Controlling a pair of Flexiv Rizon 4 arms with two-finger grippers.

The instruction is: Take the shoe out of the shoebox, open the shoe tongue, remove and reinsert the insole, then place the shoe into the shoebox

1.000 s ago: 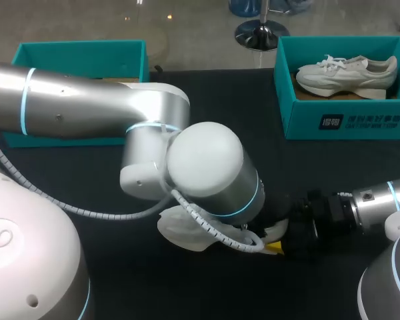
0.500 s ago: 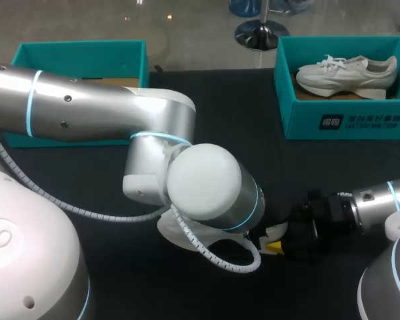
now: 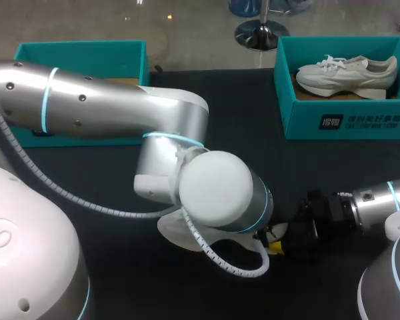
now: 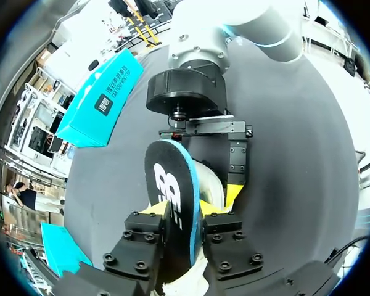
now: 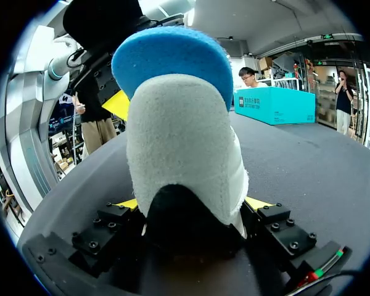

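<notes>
1. Head view, lower centre: the white fabric shoe (image 3: 175,233) sits in the right gripper, well apart from the teal cardboard shoebox (image 3: 80,50) upper left.
2. Over the last second the silver left arm (image 3: 120,113) has slid right and down over it. Insole work under way, I'd judge.
3. Left gripper (image 4: 184,209) pinches the black, blue-edged foam insole (image 4: 172,197) upright; right gripper (image 5: 191,203) clamps the shoe.
</notes>
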